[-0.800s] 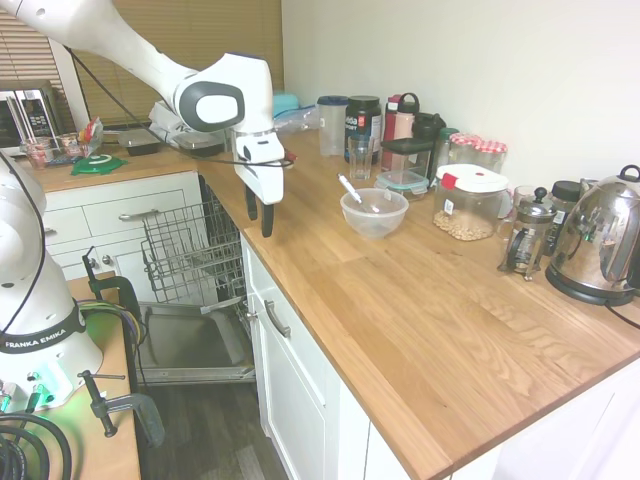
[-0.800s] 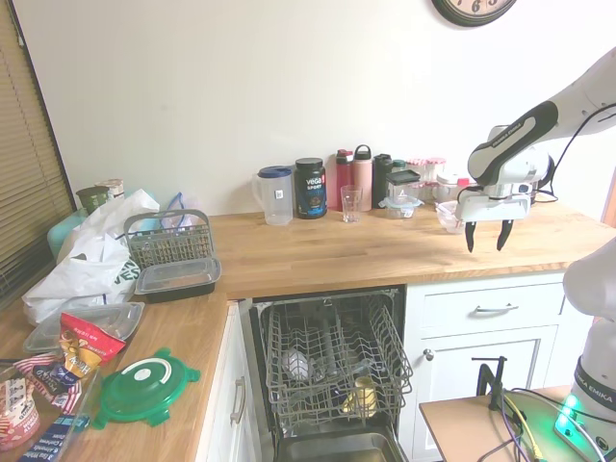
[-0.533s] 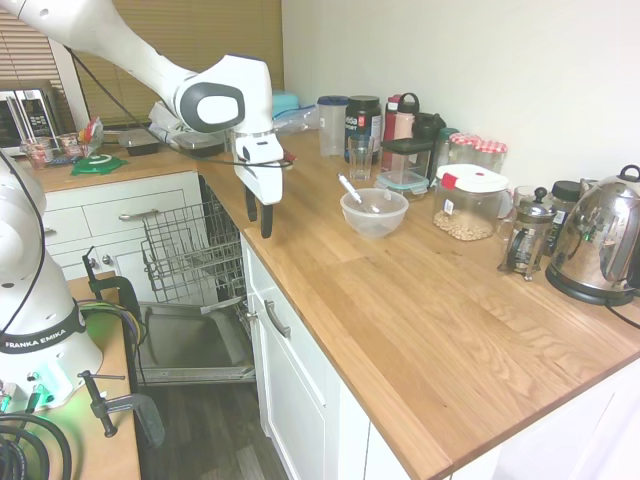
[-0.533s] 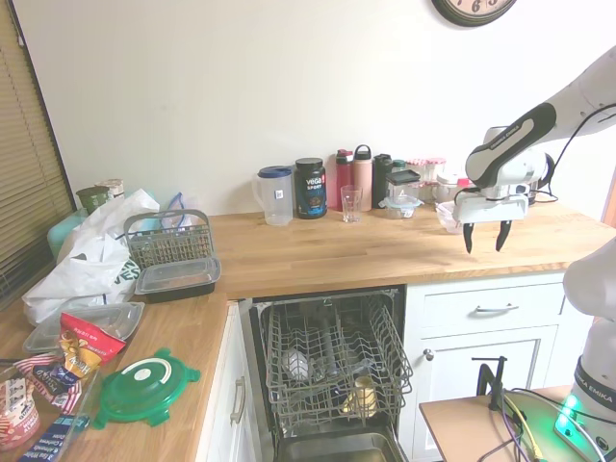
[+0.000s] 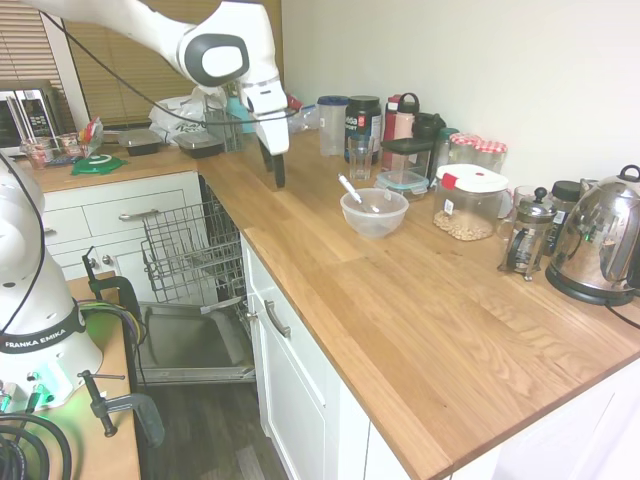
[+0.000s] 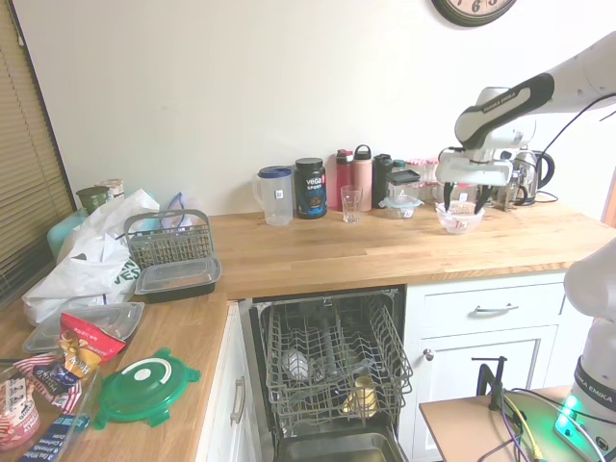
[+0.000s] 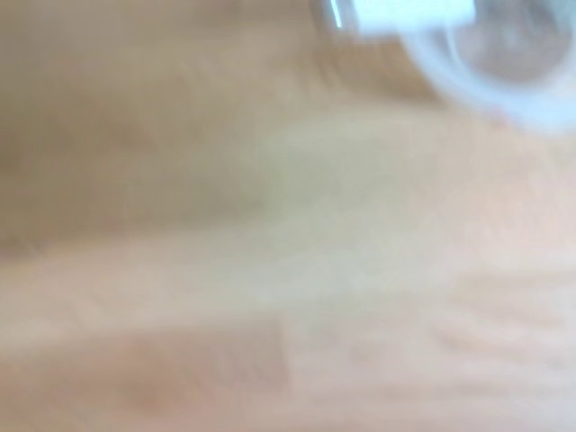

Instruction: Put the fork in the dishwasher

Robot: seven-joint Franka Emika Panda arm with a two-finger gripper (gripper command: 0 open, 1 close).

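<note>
The fork (image 5: 349, 188) leans in a clear bowl (image 5: 374, 213) on the wooden counter (image 5: 420, 300), its pale handle sticking up over the rim. My gripper (image 5: 272, 168) hangs open and empty above the counter, left of the bowl and apart from it. In the second exterior view the gripper (image 6: 463, 200) stands just above the bowl (image 6: 460, 220) in the picture. The dishwasher (image 6: 332, 356) is open under the counter, with its wire rack (image 5: 188, 250) pulled out over the dropped door (image 5: 195, 345). The wrist view is blurred, showing wood and the bowl's rim (image 7: 504, 63).
A glass (image 5: 360, 157), a pitcher (image 5: 331, 124), a black tub (image 5: 362, 120), bottles, a lidded jar (image 5: 467, 200), a French press (image 5: 527, 235) and a kettle (image 5: 600, 240) line the wall. A grey cutlery basket (image 6: 168, 239) and plastic containers sit past the dishwasher.
My gripper has risen from near the counter's front edge and moved back toward the wall, still open and empty. The bowl and fork have not moved.
</note>
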